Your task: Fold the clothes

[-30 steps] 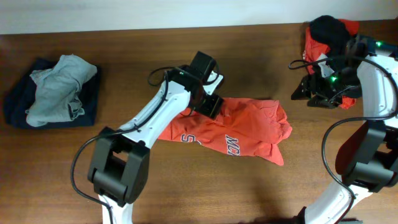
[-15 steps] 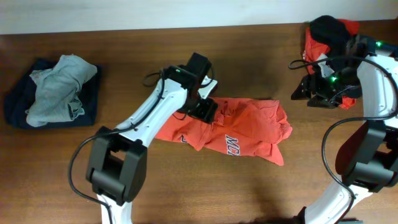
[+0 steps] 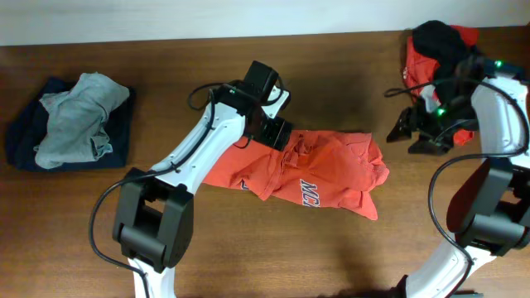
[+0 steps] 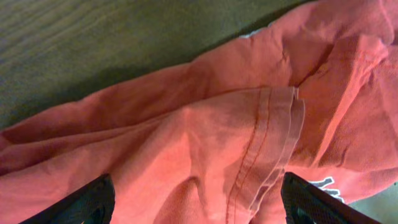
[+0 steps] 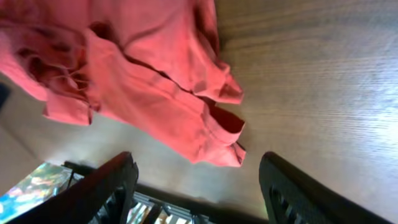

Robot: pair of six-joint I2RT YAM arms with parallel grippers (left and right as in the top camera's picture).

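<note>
Overhead: left claw [image 3: 276,132] covers the upper-left part of the red-orange T-shirt [image 3: 323,170]; its fingertips cannot be seen from above. Dark, white-edged lettering [image 3: 310,194] broken by folds, not readable as a word. Navy garment [image 3: 21,141] mostly buried under grey-green garment [image 3: 74,116]. Right arm [image 3: 501,116] crosses the black-and-red pile [image 3: 439,41], hiding its lower edge.

Left wrist: both fingers [image 4: 93,202] cropped by the bottom edge; shirt runs off right and bottom.

Right wrist: red garment [image 5: 137,81] cropped top and left; corner object [image 5: 25,186] blurred, possibly printed paper.

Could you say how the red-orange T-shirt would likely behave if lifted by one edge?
Probably floppy: the red-orange T-shirt lies crumpled in soft folds, so it should drape and sag. Likely light, since the fabric looks thin at its hem.
</note>
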